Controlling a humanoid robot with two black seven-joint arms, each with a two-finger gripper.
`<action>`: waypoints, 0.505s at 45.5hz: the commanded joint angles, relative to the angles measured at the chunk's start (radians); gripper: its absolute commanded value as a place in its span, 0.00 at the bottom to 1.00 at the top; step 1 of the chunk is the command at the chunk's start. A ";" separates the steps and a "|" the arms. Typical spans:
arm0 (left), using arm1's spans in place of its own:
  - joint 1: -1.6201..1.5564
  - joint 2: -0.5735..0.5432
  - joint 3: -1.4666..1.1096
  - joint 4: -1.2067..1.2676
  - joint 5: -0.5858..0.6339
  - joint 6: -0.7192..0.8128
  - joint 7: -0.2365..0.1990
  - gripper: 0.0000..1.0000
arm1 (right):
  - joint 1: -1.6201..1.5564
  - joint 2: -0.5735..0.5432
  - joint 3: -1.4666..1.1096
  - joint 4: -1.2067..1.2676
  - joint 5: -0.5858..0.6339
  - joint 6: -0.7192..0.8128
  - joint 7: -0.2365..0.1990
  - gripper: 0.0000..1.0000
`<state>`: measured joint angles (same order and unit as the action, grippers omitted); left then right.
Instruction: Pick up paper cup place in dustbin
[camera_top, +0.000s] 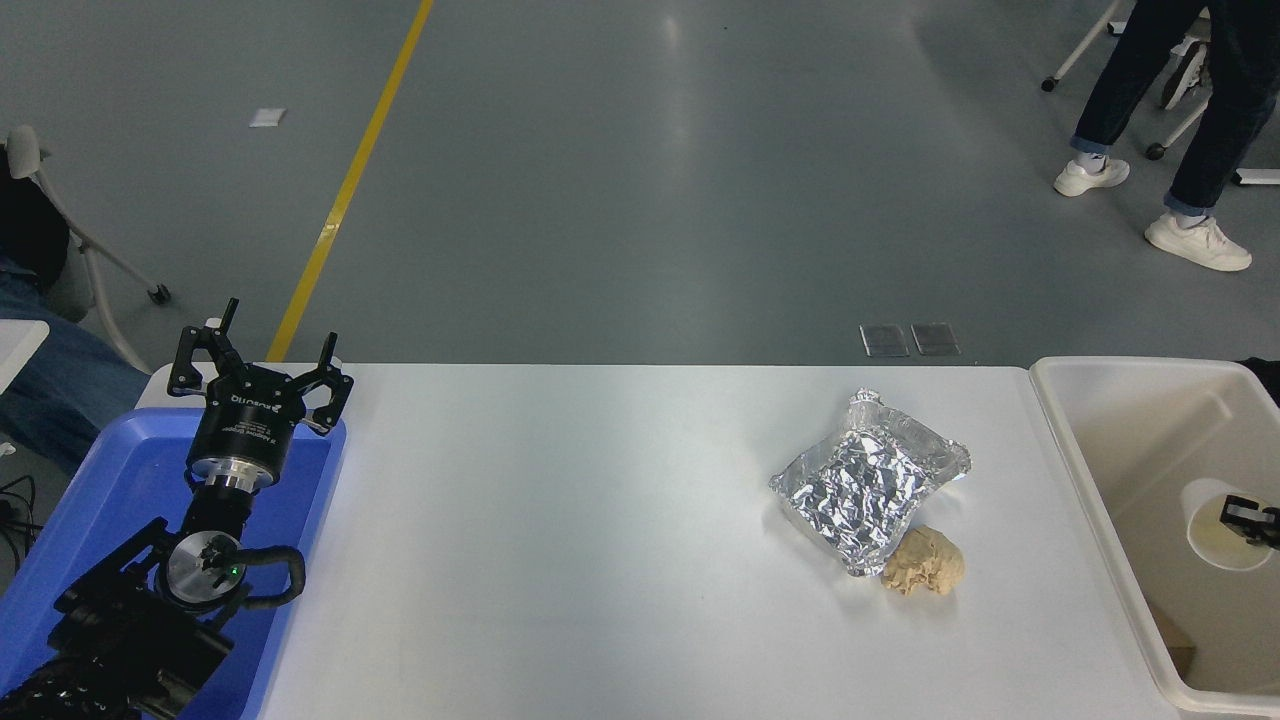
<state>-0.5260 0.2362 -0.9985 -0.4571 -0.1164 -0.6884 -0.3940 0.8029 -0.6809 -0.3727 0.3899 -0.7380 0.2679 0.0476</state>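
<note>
Inside the dustbin (1110, 470), right pincer (1252, 520) clamped on paper cup (1215, 525) rim

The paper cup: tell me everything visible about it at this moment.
The small cream-white paper cup is inside the large cream-white plastic dustbin, well below its rim near the right picture edge. Its open mouth faces the camera, showing a rolled rim and pale yellowish inside. The black right gripper holds it at the rim. Whether it touches the bin floor cannot be told.
</note>
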 joint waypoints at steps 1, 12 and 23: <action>0.000 0.000 0.000 0.000 0.000 0.001 0.000 1.00 | -0.025 0.023 0.020 -0.003 0.002 -0.033 -0.003 1.00; -0.002 0.000 0.001 0.000 0.001 -0.005 0.003 1.00 | 0.185 -0.067 -0.064 0.190 -0.011 0.013 -0.006 1.00; -0.002 0.000 0.001 -0.002 0.001 -0.008 0.004 1.00 | 0.769 -0.161 -0.455 0.680 0.020 0.128 -0.003 1.00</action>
<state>-0.5275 0.2362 -0.9972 -0.4573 -0.1153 -0.6929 -0.3916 1.1186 -0.7719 -0.5416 0.6922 -0.7425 0.2996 0.0424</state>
